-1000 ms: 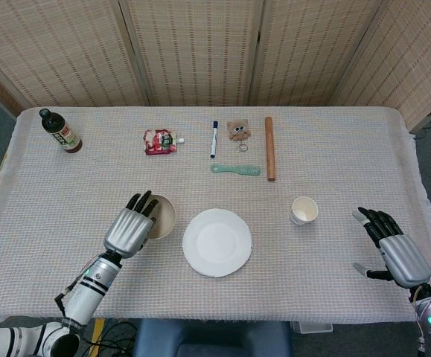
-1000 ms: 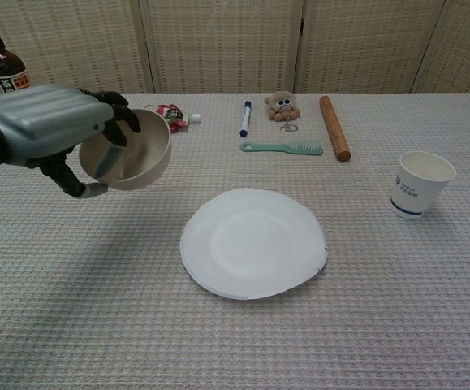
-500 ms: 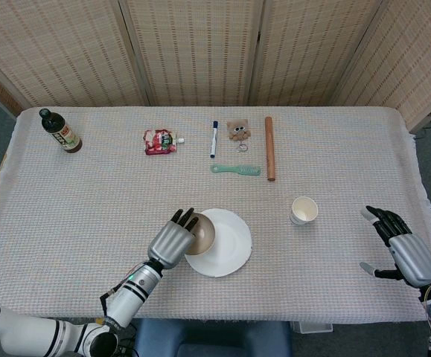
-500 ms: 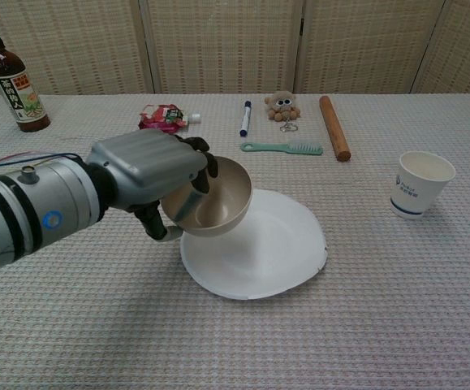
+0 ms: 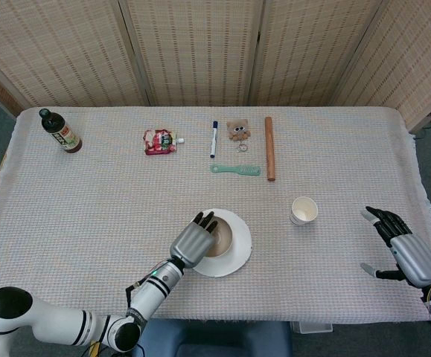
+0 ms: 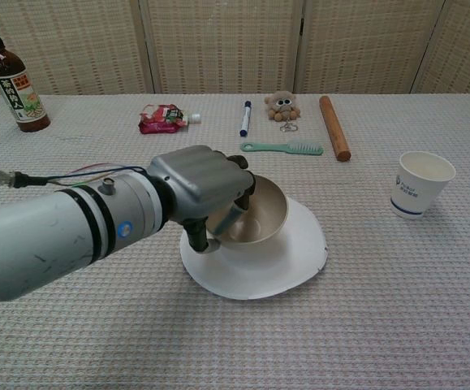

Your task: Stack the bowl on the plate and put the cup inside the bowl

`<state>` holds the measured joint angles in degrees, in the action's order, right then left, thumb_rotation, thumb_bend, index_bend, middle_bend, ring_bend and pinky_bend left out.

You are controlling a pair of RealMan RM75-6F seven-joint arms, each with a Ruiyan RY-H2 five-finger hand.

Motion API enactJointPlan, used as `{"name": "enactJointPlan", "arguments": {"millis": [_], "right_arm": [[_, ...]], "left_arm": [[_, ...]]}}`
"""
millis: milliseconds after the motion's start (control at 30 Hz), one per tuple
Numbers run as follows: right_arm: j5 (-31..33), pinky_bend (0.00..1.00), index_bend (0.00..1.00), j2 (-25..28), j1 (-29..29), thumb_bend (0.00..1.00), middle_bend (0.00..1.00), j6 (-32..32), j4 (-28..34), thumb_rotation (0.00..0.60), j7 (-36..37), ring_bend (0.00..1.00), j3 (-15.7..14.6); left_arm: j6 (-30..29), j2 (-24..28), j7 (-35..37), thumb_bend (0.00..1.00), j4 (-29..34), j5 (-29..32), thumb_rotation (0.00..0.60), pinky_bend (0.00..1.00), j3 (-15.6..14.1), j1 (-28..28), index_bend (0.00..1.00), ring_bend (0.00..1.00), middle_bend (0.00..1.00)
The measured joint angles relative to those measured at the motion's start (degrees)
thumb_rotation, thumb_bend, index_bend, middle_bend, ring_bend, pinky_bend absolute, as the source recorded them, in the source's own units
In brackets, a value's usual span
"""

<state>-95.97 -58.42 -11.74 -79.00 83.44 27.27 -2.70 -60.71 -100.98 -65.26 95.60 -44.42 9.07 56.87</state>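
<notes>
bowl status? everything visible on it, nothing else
The bowl is small, round and beige-tan, smooth and glossy, possibly ceramic or plastic. It is upright, opening up, with nothing visible inside. It sits over the white plate, toward the plate's left half; whether it fully rests there is unclear. The left robot hand grips its left rim, fingers hooked over the edge into the bowl. Its near-left wall is hidden by that hand.

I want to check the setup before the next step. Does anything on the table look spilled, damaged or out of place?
Nothing is spilled. The plate has a slightly uneven rim at its near right edge. The left hand grips the bowl over the plate. The cup stands upright, apart from both.
</notes>
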Motion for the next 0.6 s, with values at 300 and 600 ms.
{"name": "enactJointPlan", "arguments": {"millis": [300,600], "right_arm": [[0.04,0.00,0.00,0.00,-0.18,0.19,0.00,-0.20,-0.94,0.600,1.20,0.00,-0.06],[1.34,0.00,0.00,0.05,-0.25,0.19,0.00,0.49,-0.36,0.600,0.08,0.00,0.19]], "left_arm": [[0.67,-0.89,1.59,0.35,-1.61,1.61,0.600,0.16,0.01,2.05,0.68,0.00,0.22],[-3.89,1.34,0.61,0.35,3.99,1.23,0.600,0.16,-0.99,2.23,0.68,0.00,0.22]]}}
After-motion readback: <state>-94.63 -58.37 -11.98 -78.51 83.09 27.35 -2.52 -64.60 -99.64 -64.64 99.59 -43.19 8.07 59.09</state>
